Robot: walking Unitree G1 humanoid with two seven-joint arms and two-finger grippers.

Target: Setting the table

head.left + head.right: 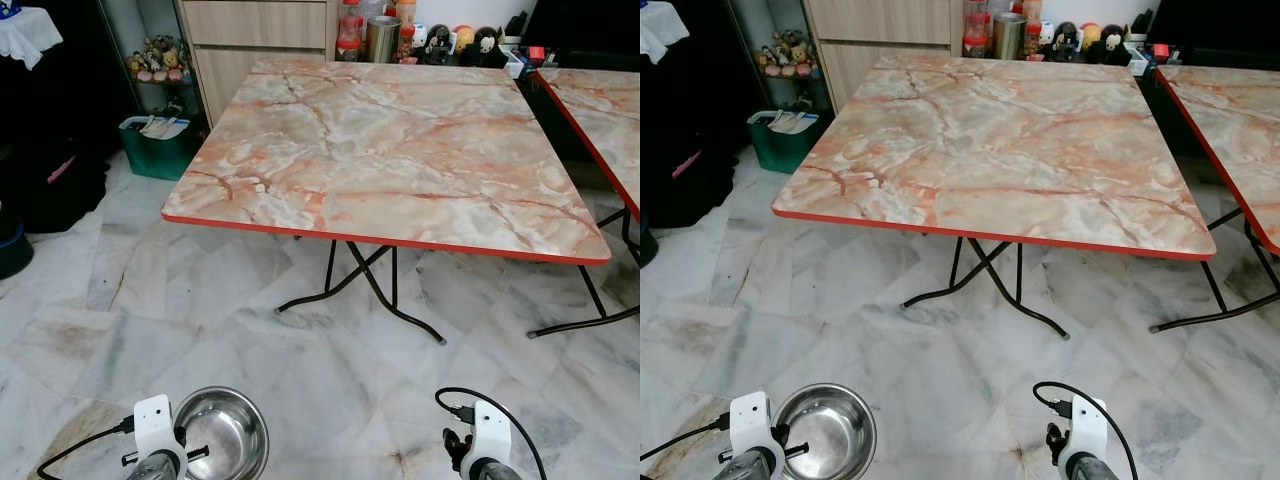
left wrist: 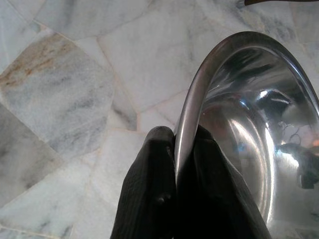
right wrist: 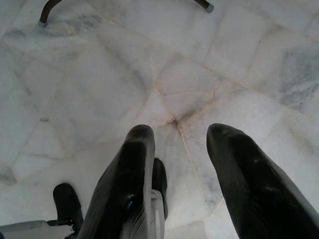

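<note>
One steel bowl [image 2: 249, 129] pinched by left pincer [image 2: 185, 149], right pincer [image 3: 182, 144] open, empty, two marble tables [image 1: 400, 150].

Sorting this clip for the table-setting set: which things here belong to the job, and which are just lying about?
Belongs to the job:
steel bowl, pinched at its rim by the left gripper
marble-top table, nothing on it yet
right gripper, open over the floor

Just lying about:
green bin
second table
jars and figurines behind

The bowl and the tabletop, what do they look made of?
The bowl, pinched at its rim by the left gripper, looks like polished steel: mirror reflections inside. The tabletop looks like marble-pattern laminate, glossy, with a red edge; real stone seems unlikely.
</note>
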